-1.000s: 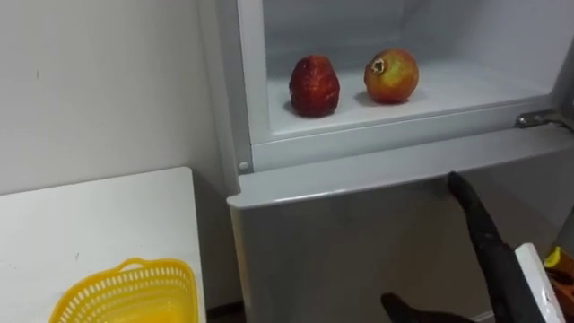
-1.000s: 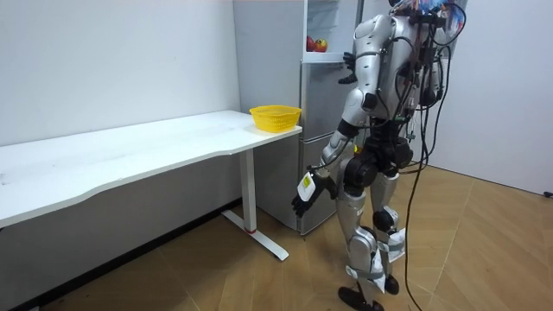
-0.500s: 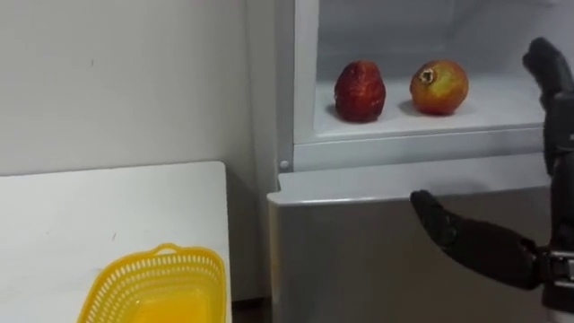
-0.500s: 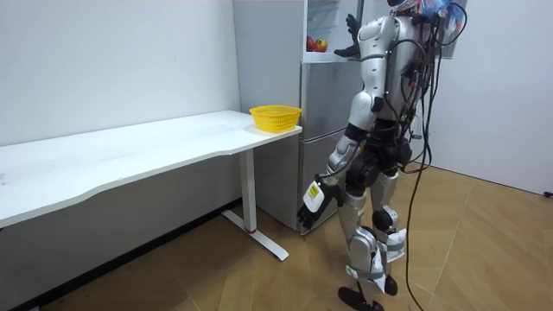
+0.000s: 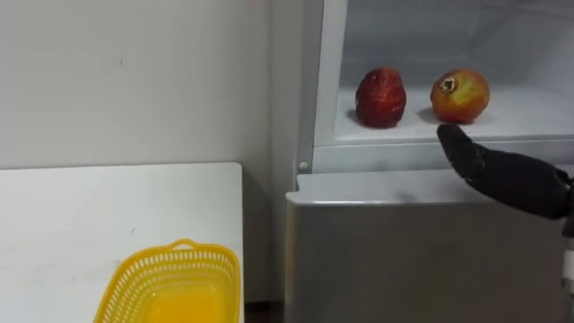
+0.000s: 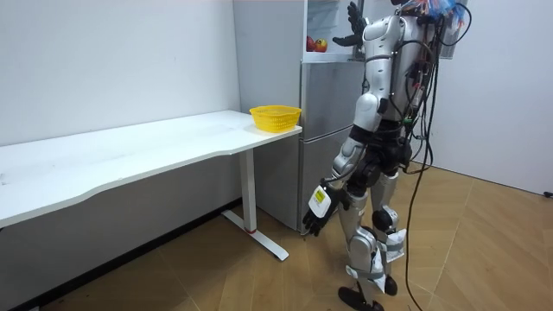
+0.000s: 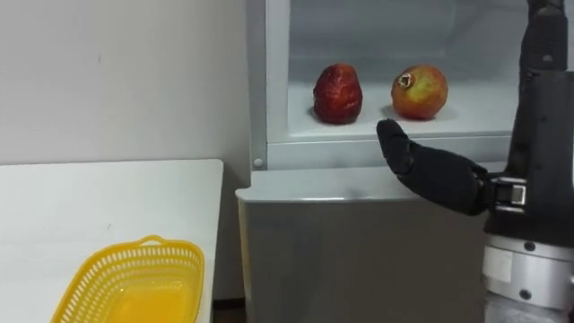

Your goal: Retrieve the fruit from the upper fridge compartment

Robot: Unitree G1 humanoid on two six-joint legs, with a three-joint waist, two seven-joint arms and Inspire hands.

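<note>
Risen from beside the lower door (image 7: 359, 260), the right hand (image 7: 448, 184) reaches open-fingered and empty toward the pomegranate (image 7: 419, 91) on the fridge shelf (image 7: 475, 114).

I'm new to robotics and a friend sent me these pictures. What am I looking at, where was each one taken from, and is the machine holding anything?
This is a two-legged humanoid robot standing at a fridge whose upper compartment is open. The room view comes from a camera standing some way off; the two eye views come from twin cameras on its head, so they nearly match. On the fridge shelf lie a dark red fruit and a red-yellow fruit. The black shape is the robot's right hand, open, up before the shelf, holding nothing. Its left hand hangs by its leg. On its left, a yellow basket sits on a white table.
</note>
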